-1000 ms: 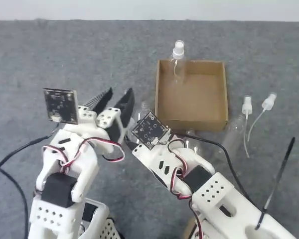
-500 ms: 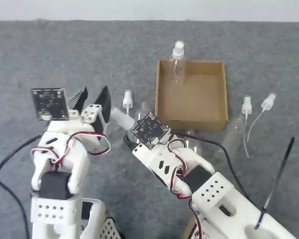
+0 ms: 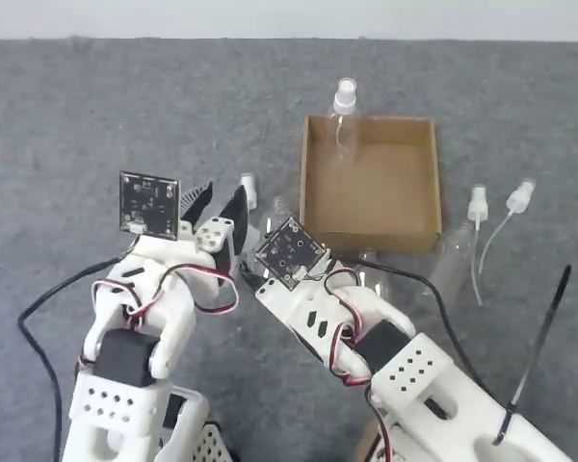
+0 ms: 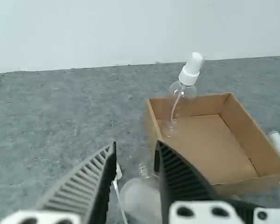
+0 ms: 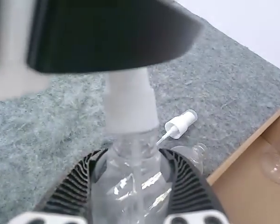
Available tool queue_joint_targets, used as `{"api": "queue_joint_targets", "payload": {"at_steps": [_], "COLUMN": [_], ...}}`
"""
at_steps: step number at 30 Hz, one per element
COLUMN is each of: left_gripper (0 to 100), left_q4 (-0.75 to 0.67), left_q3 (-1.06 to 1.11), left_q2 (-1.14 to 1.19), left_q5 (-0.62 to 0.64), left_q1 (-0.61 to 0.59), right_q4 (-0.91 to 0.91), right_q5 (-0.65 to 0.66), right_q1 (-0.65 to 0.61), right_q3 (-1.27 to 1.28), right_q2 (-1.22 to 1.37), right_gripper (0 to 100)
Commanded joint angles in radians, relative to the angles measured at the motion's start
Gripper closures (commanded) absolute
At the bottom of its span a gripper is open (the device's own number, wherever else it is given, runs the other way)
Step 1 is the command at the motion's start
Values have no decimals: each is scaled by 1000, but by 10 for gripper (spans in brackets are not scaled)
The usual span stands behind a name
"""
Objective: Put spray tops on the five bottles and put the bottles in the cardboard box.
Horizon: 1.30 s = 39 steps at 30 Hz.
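Bottle with white top is clamped in my right end effector, near box corner. My left end effector is parted, empty, just above it. Second capped bottle at box's far edge; loose tops on desk.

No words, numbers or signs can be read on the cardboard box or anywhere else.
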Motion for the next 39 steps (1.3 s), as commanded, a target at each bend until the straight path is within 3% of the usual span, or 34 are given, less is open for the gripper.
{"api": "queue_joint_targets", "payload": {"at_steps": [1, 5, 10, 15, 21, 25, 32, 39], "left_gripper": [889, 890, 889, 881, 826, 826, 824, 821], "left_q4": [-23, -21, -21, -2, 158, 216, 161, 129], "left_q3": [-15, -12, -18, -96, -214, -179, 16, 208], "left_q2": [-11, -11, -18, -18, -20, -21, -227, -408], "left_q5": [-12, -14, -64, -77, -72, -71, -78, -176], "left_q1": [38, 107, 106, 0, -94, -126, -120, 120], "right_q4": [-21, -21, -21, -21, -21, -22, 22, 140], "right_q5": [-9, -9, -9, -9, -9, -9, -9, -14], "right_q1": [1, 5, 16, 16, 18, 77, 217, 232], "right_q3": [-6, -6, -6, -6, -8, -46, -198, -466], "right_q2": [-36, -36, -36, -36, -36, -38, -19, 96], "right_gripper": [993, 993, 993, 993, 993, 993, 993, 993]}}
